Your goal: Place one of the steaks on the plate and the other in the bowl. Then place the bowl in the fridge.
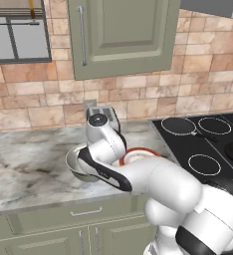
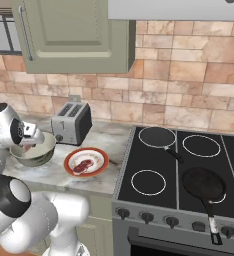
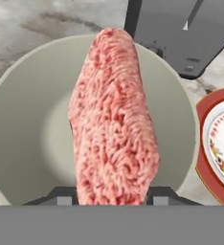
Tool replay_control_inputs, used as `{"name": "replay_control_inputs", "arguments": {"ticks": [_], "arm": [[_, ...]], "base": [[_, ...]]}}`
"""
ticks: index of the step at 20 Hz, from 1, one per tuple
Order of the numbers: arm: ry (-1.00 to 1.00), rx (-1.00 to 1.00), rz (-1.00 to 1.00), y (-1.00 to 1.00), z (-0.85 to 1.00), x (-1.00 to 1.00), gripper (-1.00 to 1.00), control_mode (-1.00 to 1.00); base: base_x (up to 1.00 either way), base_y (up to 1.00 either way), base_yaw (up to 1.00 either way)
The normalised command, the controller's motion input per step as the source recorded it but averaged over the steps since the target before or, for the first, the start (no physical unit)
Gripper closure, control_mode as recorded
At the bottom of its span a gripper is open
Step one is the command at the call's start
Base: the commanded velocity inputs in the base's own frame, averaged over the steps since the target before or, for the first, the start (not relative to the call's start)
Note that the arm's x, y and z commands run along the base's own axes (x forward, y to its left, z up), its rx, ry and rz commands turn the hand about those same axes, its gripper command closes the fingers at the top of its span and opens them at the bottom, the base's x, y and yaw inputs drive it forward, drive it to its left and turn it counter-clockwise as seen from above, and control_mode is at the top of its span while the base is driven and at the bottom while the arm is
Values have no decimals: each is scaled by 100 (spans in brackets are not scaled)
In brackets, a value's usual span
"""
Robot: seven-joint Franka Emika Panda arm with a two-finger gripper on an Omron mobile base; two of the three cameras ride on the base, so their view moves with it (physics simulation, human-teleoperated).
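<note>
The lighter, elongated steak [image 3: 114, 119] hangs lengthwise between my fingertips, directly over the hollow of the pale grey-green bowl [image 3: 28, 139]. My gripper [image 3: 111, 198] is shut on its lower end. The bowl [image 2: 35, 152] stands on the counter left of the plate [image 2: 86, 161], and my hand is just above its rim. On the orange-rimmed plate lies the darker, rounder steak [image 2: 83, 165]. From the left, my arm hides most of the bowl [image 1: 72, 163] and the plate [image 1: 138, 151]. The fridge is out of view.
A grey toaster [image 2: 71, 125] stands behind the bowl against the tiled wall. A black stove [image 2: 189, 165] to the right carries two dark pans [image 2: 156, 136] [image 2: 204, 182]. Green cabinets [image 1: 123, 35] hang overhead. Bare marble counter [image 1: 24, 164] stretches to the left.
</note>
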Motion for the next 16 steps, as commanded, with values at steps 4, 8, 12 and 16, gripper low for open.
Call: {"name": "replay_control_inputs", "arguments": {"ticks": [4,8,12,16], "arm": [[0,0,0,0,-1,9,-100,-100],[0,0,0,0,0,2,-100,-100],[0,0,-1,0,0,-4,-100,-100],[0,0,-9,-6,1,-49,-100,-100]], "base": [[0,0,0],[0,0,0],[0,0,0],[0,0,0]]}}
